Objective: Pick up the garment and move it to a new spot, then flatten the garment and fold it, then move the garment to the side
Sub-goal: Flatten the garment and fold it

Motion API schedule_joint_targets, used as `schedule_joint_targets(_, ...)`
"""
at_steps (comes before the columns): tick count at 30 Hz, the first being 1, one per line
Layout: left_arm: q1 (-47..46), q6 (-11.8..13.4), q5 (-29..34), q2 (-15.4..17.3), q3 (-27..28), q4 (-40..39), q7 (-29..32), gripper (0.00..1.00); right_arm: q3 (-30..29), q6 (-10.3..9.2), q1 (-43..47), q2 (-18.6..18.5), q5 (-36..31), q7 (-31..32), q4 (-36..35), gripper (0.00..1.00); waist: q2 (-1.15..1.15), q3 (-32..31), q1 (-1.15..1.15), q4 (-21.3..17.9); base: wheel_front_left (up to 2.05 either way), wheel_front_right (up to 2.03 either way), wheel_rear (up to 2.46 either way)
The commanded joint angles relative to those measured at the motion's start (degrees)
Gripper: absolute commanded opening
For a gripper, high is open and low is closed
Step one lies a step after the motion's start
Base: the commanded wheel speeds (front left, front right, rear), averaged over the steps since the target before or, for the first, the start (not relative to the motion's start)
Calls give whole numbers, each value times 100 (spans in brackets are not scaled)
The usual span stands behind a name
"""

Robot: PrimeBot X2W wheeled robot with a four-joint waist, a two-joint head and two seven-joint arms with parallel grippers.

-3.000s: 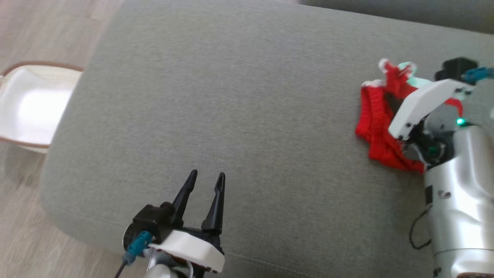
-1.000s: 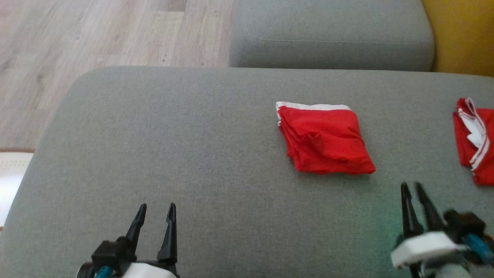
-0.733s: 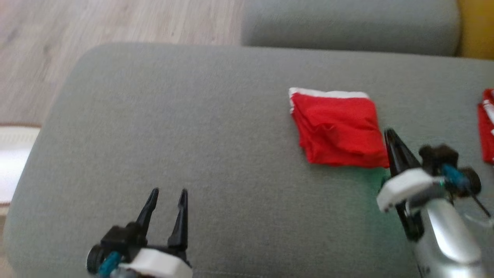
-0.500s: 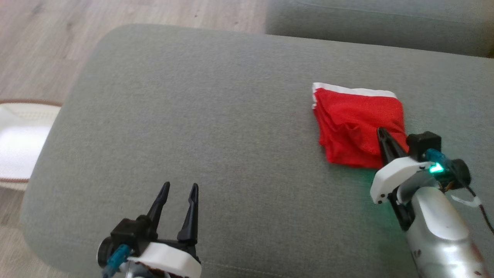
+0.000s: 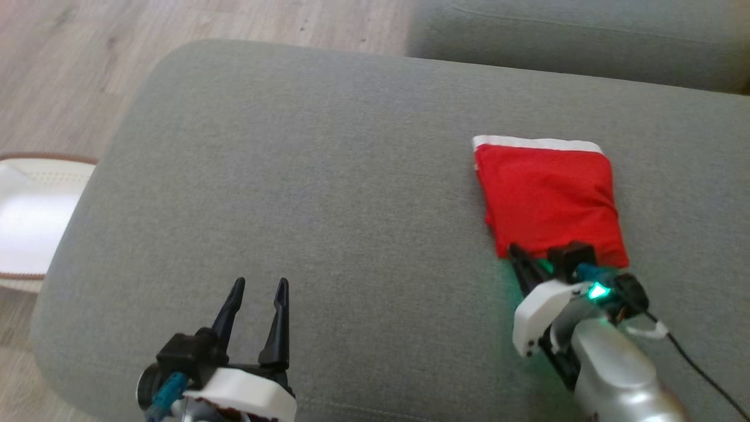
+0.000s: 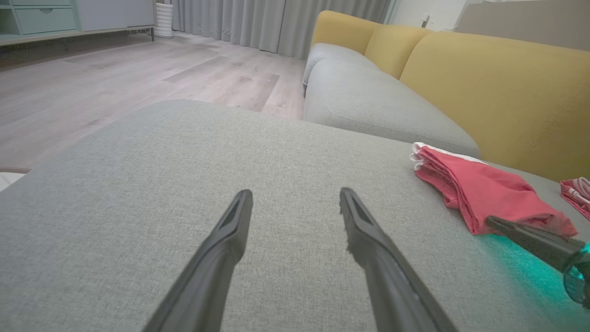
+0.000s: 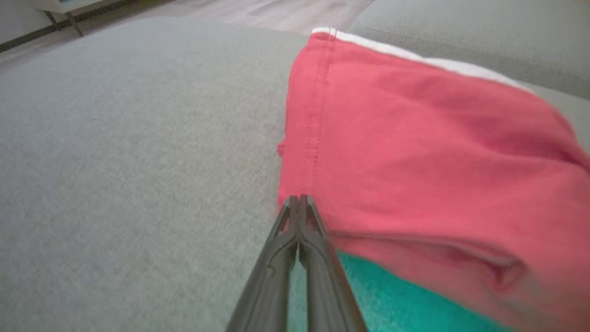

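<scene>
Two tools in play here, both over the big grey sofa cushion (image 5: 322, 176). The left tool (image 5: 260, 282) sits at the near edge of the cushion with its fingers spread wide, nothing between them, well apart from the action.

The garment (image 5: 548, 199) is the red one with a white band along its far edge. It's folded into a neat-ish rectangle and lies flat on the right part of the cushion, closer to the back than the front.

The right tool (image 7: 299, 198) is down at the garment's near left corner. Its two fingers are pressed tight together, tips touching right at that corner. From the wrist view I honestly can't tell if there's any cloth pinched in there or if the tips are just butted up against the edge. The near edge of the fabric looks a bit lifted off the cushion, with a green glow (image 7: 392, 295) from the wrist light showing underneath.

Other stuff: a second red-and-white garment (image 6: 576, 193) further right on the sofa, the yellow backrest (image 6: 484, 83) behind it, the wooden floor (image 5: 58, 58), and a white thing with a brown rim (image 5: 29, 217) on the floor to the left.
</scene>
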Motion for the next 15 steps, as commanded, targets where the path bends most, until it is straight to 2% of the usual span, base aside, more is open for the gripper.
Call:
schedule_joint_targets(1,-113,21,30,-15,177,-185,-45,100,164,39,-19,79,56,-13,-89,0,0,-14,0,-49,0,0,0)
schedule_joint_targets(8,-85,27,43,-15,248,-151,-45,100,402,39,-3,99,475,-216,-266,0,0,-153,0,-261,0,0,0)
schedule_joint_targets(12,20,18,88,-15,352,-165,-45,100,-43,39,275,3,633,-364,-895,0,0,-342,0,-364,0,0,0)
schedule_joint_targets(13,49,14,99,-15,375,-166,-45,100,-177,39,384,-46,603,-373,-1071,15,0,-382,0,-385,0,0,0)
schedule_joint_targets(14,82,6,120,-15,399,-164,-45,100,-285,39,511,-90,551,-379,-1281,38,0,-426,0,-409,0,0,0)
schedule_joint_targets(15,118,-7,142,-15,428,-164,-45,100,-381,39,658,-120,514,-381,-1560,68,0,-450,0,-432,0,0,0)
